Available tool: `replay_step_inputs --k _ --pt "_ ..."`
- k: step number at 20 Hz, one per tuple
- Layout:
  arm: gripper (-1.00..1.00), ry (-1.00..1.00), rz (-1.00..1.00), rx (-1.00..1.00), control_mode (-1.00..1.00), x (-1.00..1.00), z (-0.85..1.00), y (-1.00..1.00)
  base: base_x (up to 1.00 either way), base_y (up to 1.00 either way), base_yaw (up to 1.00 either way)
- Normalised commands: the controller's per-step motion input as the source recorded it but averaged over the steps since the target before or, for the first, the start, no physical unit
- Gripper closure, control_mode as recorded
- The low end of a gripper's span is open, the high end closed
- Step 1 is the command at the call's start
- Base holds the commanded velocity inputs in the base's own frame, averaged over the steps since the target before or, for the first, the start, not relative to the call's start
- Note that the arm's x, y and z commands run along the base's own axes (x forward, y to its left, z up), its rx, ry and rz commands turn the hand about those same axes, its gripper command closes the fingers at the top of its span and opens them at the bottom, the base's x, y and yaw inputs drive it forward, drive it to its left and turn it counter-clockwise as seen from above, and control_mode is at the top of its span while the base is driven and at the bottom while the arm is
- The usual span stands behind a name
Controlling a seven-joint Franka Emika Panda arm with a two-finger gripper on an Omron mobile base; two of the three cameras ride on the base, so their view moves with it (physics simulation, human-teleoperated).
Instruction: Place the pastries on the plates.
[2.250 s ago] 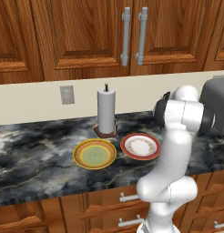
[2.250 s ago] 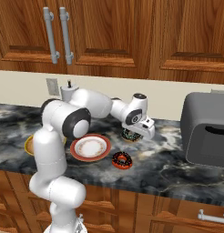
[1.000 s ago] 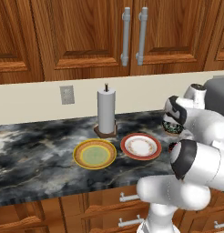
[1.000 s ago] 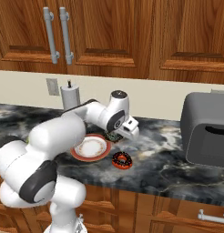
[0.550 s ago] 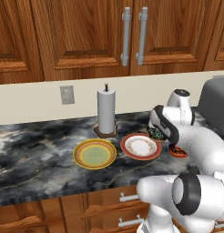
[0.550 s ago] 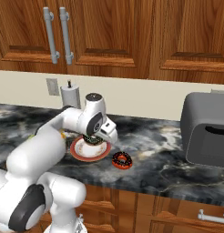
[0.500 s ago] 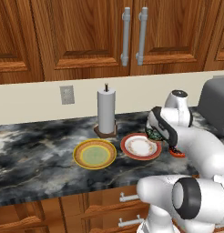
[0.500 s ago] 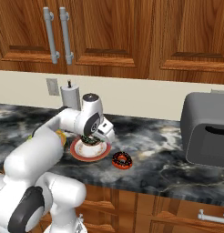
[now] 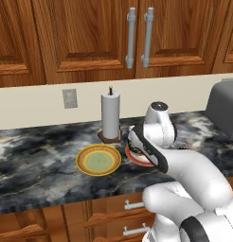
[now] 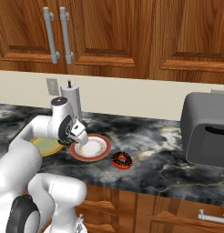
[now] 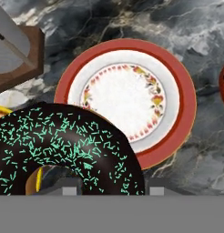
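Dark-sided donut (image 11: 63, 150): riding clamped in the gripper (image 10: 69, 140), hanging between both plates. Red-rimmed plate (image 11: 127, 98) and yellow-rimmed plate (image 9: 98, 159): sitting bare. Reddish donut (image 10: 121, 160): lying on the counter (image 10: 155, 159) beside the red-rimmed plate. Neither placement is finishing yet.

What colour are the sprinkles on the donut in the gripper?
Teal-green, scattered over the dark chocolate icing of the held donut; clearest in the hand view.

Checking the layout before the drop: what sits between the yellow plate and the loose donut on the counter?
The red-rimmed plate lies between the yellow plate and the loose donut, its white centre bare, as the right base view shows.
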Motion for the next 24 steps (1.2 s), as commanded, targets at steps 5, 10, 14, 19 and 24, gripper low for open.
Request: replay_step_inputs --k 5,10,14,19,24 --pt "1.00 0.00 -0.06 -0.05 -1.00 0.00 0.00 0.93 0.00 0.00 0.00" --pt "1.00 0.00 -0.03 -0.05 -1.00 0.10 0.00 0.71 0.00 0.00 0.00" --pt "1.00 0.03 -0.07 -0.02 -1.00 0.44 -0.02 0.69 0.00 0.00 0.00" --pt "1.00 0.17 -0.05 0.00 -1.00 0.29 -0.01 0.47 0.00 0.00 0.00" --pt "1.00 0.25 0.00 0.00 -1.00 0.12 -0.04 0.15 0.00 0.00 0.00"
